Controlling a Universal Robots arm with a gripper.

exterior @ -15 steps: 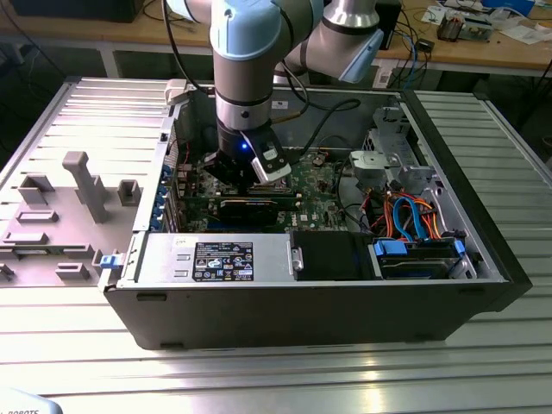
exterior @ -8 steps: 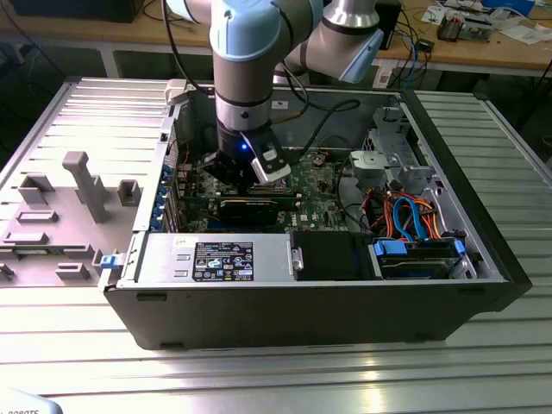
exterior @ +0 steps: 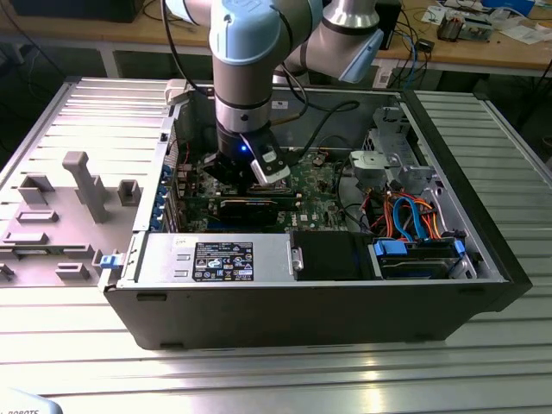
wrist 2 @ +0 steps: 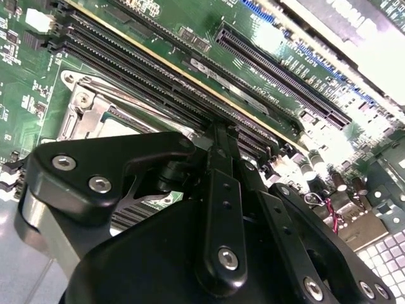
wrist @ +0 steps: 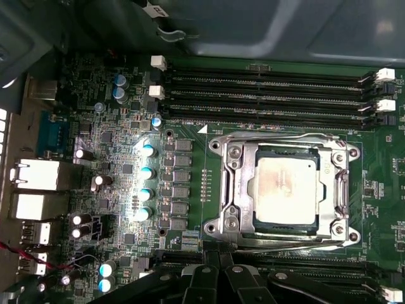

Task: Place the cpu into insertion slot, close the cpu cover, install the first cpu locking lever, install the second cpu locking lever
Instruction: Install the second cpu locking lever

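Note:
The cpu lies flat in the middle of the socket on the green board, its silver-grey top showing. Around it the cpu cover is folded down flat, and the insertion slot is hidden under both. One wire locking lever runs along the memory-slot side of the socket. The other lever runs along the side nearest my gripper. My black gripper is shut, its tip low at the socket's edge by that lever. In the exterior view the gripper reaches down into the open computer case.
Long black memory slots flank the socket. A row of capacitors stands beside it. A black expansion card sits in front of the arm, and a drive bay with orange and blue cables is at the exterior view's right. Case walls enclose everything.

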